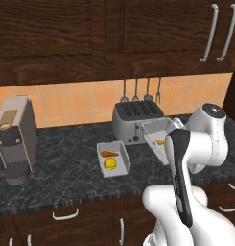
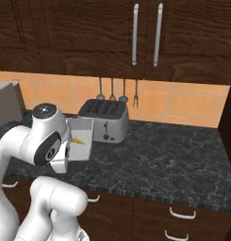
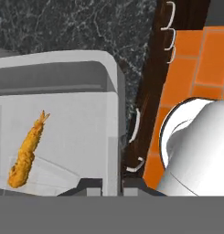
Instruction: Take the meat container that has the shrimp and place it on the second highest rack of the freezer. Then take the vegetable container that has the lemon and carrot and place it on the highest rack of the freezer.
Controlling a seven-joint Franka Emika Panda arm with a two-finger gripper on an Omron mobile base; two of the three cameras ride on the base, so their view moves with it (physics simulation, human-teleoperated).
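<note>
Hand [image 3: 110,183] clenched on right rim of shrimp tray [image 3: 58,128], lifted and tilted above worktop [image 1: 66,168], near toaster [image 1: 133,120]. Shrimp [image 3: 26,151] loose inside. Risk: edge grip slipping, tray tipping further, shrimp sliding out.

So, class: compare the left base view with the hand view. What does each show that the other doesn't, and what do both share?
Left base view alone: the coffee machine, the toaster, and a second tray holding the lemon and carrot.

Hand view alone: the gripper, shut on the shrimp tray's wall, and the orange floor tiles.

Both: the shrimp in its grey tray, lifted and tilted, and the dark counter.
</note>
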